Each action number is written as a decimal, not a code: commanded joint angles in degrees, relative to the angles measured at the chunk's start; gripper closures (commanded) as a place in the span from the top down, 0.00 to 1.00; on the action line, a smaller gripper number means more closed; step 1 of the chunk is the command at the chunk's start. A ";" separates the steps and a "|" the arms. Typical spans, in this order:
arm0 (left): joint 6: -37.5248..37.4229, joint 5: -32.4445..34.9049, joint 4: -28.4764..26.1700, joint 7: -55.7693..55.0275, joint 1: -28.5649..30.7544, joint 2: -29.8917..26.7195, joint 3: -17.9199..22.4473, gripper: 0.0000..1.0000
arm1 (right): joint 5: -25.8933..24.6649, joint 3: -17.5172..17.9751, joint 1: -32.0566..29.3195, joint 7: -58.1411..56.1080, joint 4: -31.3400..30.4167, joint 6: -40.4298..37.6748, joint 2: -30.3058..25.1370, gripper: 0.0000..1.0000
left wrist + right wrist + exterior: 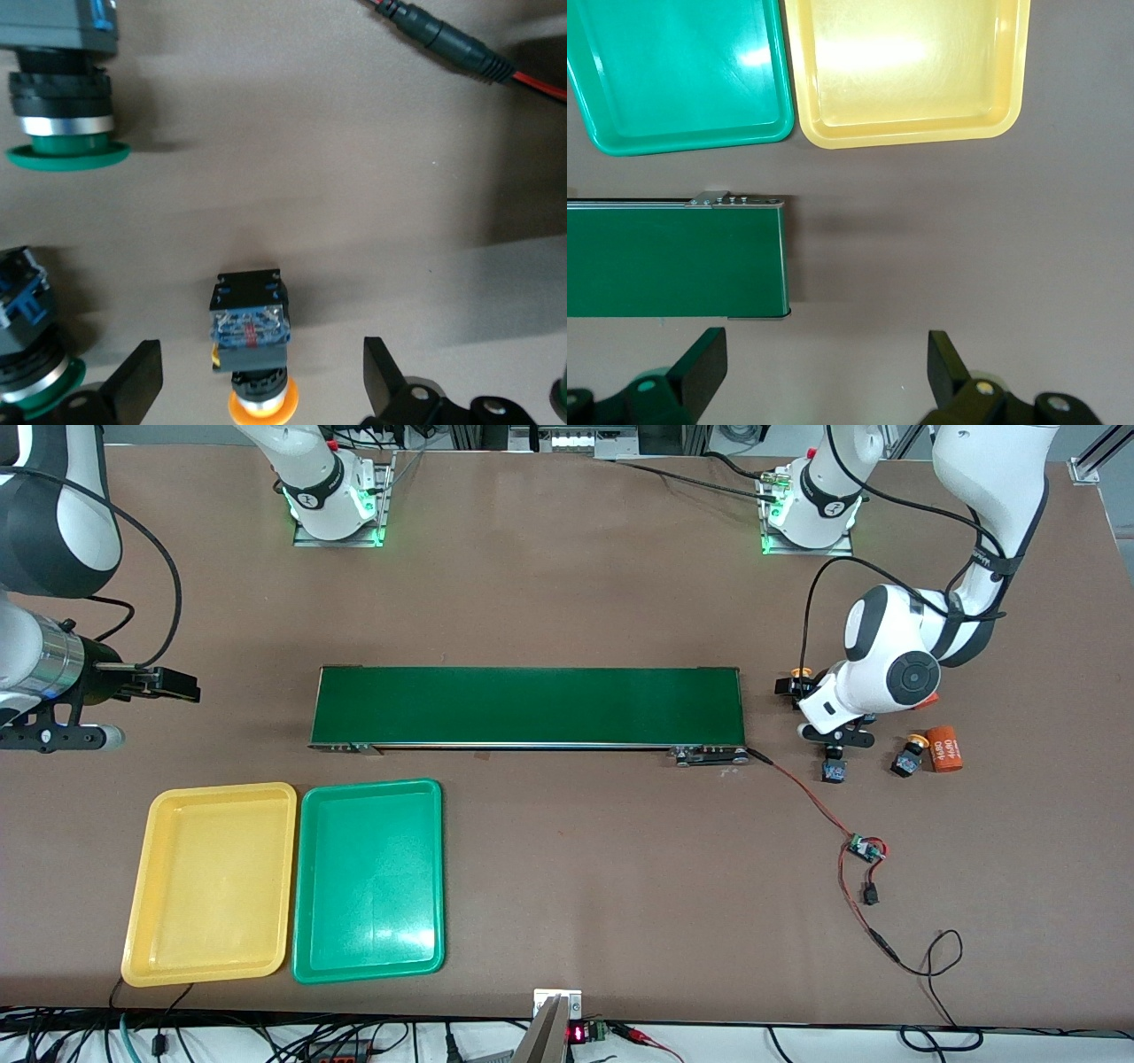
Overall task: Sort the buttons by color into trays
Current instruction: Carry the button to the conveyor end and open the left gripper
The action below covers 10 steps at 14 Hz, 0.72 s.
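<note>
Brown desk carrying everything; long green belt laid across the middle, likely there to ferry parts from the left arm's end toward the trays. Yellow tray and green tray side by side, nearer the front camera than the belt, toward the right arm's end, both bare, so no sorting done yet. Right gripper waiting over bare desk off the belt's end, jaws released and holding nothing, seemingly posted to take what arrives. Left gripper low over the buttons at the other end, jaws released, straddling a yellow button lying on its side, apparently lined up for a grasp. Green button nearby; another yellow one beside an orange cylinder.
</note>
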 commanded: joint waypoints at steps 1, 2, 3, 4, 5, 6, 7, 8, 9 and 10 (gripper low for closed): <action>1.72 0.03 -0.30 0.68 0.16 1.38 -0.20 0.99 | -0.35 0.30 -0.47 -0.21 0.32 -0.83 -0.57 1.00; 1.73 0.03 -0.30 0.68 0.16 1.64 -0.11 0.97 | -0.44 0.39 -0.21 -0.04 0.32 -0.83 -0.75 1.00; 1.73 0.03 -0.30 0.68 0.16 1.73 -0.11 0.91 | -0.79 0.48 0.14 -0.38 0.40 -0.74 -0.84 1.00; 1.55 0.03 -0.30 0.68 0.16 1.91 -0.11 0.80 | -2.01 0.74 0.32 -0.39 0.40 -0.74 -0.92 1.00; 1.46 -0.06 -0.30 0.68 0.16 2.00 -0.11 0.62 | -3.85 0.91 0.50 -0.39 0.40 -0.66 -0.93 1.00; 1.03 -0.06 -0.30 0.51 0.25 1.91 -0.11 0.47 | -5.52 0.92 1.37 0.13 0.49 -0.57 -1.01 1.00; 0.76 -0.06 -0.38 0.50 0.43 1.82 -0.11 0.35 | -5.71 0.83 1.55 0.14 0.84 -0.39 -1.10 1.00; 0.15 -0.06 -0.56 0.94 0.69 1.47 -0.11 0.21 | -5.10 0.74 1.29 0.14 1.89 -0.22 -0.93 1.00; -0.12 0.02 -0.47 1.12 0.69 0.60 -0.11 0.11 | -4.49 0.39 1.03 0.05 2.33 -0.22 -0.75 1.00; -0.99 0.03 -0.38 1.21 0.69 -0.80 -0.11 0.04 | -2.57 0.13 0.50 0.31 2.69 -0.30 -0.92 1.00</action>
